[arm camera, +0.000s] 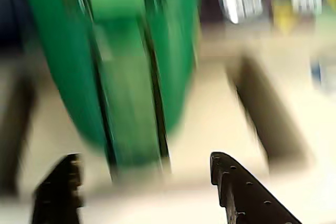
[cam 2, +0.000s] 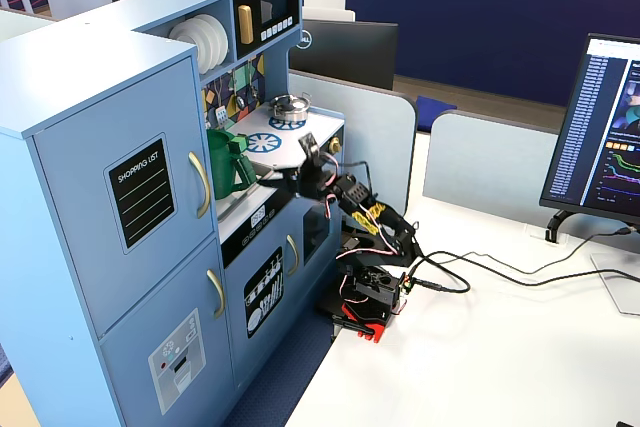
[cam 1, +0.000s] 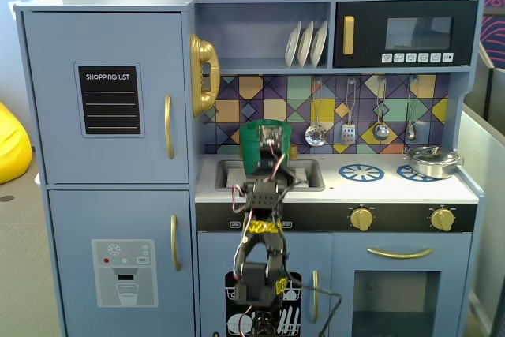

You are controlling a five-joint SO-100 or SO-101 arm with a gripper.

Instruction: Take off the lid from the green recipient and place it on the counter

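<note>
The green recipient [cam 1: 254,151] stands in the sink recess at the left of the white counter [cam 1: 387,189]. It also shows in the other fixed view [cam 2: 226,169]. Its handle and body fill the upper left of the blurred wrist view. The lid [cam 1: 264,124] shows only as the flat green top edge of the recipient; from these angles I cannot tell it from the rim. My gripper [cam 1: 268,154] is at the recipient's front, below its top. In the wrist view my gripper [arm camera: 142,169] is open and empty, with the recipient just beyond the fingertips [arm camera: 233,179].
A silver pot [cam 1: 430,162] sits on the right burner ring. A free blue burner ring [cam 1: 360,171] lies between the sink [cam 1: 306,173] and the pot. Utensils hang on the tiled back wall [cam 1: 347,128]. The arm's base [cam 2: 368,297] stands on the white desk.
</note>
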